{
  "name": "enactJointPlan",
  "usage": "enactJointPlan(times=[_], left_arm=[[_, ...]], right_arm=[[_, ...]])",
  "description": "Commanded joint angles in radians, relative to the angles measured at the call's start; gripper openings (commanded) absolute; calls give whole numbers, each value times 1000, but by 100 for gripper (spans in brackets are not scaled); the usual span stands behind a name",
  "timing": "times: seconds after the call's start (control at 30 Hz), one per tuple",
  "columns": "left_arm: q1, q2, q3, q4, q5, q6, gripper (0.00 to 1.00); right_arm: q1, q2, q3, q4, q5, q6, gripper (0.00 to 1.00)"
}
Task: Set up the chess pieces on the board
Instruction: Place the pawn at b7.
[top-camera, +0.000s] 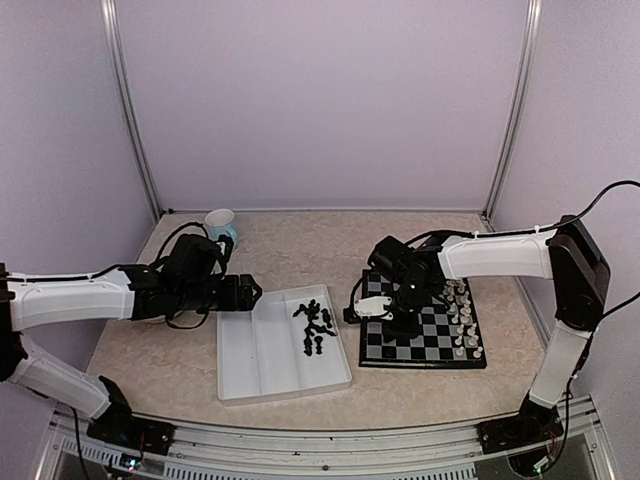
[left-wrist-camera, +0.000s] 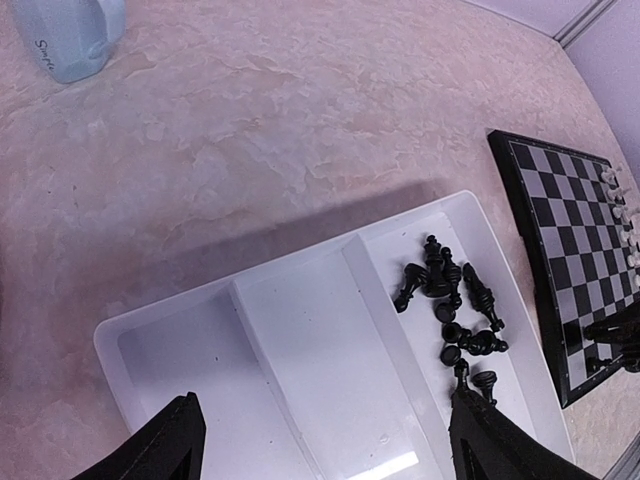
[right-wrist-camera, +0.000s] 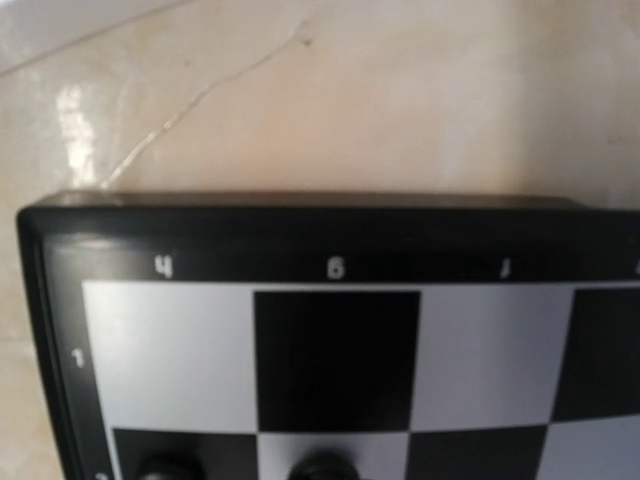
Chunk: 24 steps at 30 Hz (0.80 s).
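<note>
Several tiny black chess pieces (top-camera: 315, 326) lie in a heap in the right compartment of a white tray (top-camera: 260, 352). In the left wrist view the heap (left-wrist-camera: 452, 300) sits just ahead of my right finger (left-wrist-camera: 490, 440). My left gripper (top-camera: 250, 292) (left-wrist-camera: 325, 400) hangs open over the tray's left side and holds nothing. The board (top-camera: 430, 346) lies right of the tray, with white pieces (top-camera: 461, 315) along its right side. My right gripper (top-camera: 404, 326) is low over the board's left columns, shut. The right wrist view shows the board's edge (right-wrist-camera: 335, 350) up close. Two blurred dark round shapes (right-wrist-camera: 325, 468) sit at the bottom of that view.
A pale blue mug (top-camera: 222, 228) (left-wrist-camera: 72, 35) stands at the back left of the table. The tray (left-wrist-camera: 300, 350) has long dividers between its compartments. Purple walls and metal posts enclose the table on three sides.
</note>
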Motion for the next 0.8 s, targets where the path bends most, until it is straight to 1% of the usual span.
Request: enactJointPlan(times=[0.0,0.1,0.2,0.3,0.5,0.77], left_arm=[[-11,11,10,20,-7,0,84],[-12,12,9,20,-8,-1,84],[-12,13,8,20,-9,0,85],[-12,16,9,22,-9,2,84],[-13,20,8,26,-6,0,84],[-15,24,10,33,-3,-1,85]], right_arm=[[0,-9,-12,-22,-11,1,6],[0,-4,-12,-21,-7,1,10],[1,0,-12,-20,-10,5,19],[0,-3,-8,-18,-7,5,24],[-2,-22,35,-39,-10,5,27],[-39,-38,178,-68,-57,-4,28]])
